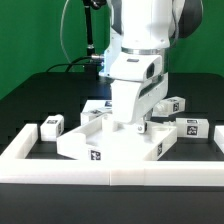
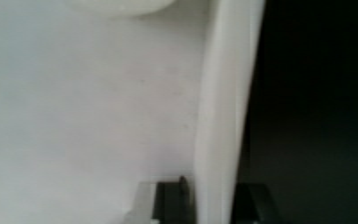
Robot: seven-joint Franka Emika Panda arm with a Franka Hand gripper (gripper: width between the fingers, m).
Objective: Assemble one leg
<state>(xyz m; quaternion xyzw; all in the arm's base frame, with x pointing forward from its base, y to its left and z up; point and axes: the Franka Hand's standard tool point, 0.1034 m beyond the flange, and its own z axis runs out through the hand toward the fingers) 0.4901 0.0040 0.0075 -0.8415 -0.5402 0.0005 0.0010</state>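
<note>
White panel (image 2: 87, 120) blurred, pincer (image 2: 211, 203) mostly cropped

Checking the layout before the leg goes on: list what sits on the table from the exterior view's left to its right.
leg → large white panel → tagged white piece. The arm stands over the panel and overlaps it, so it is left out of the order.

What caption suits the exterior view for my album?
White robot arm reaching down over a large flat white square panel, small tagged white blocks around.
</note>
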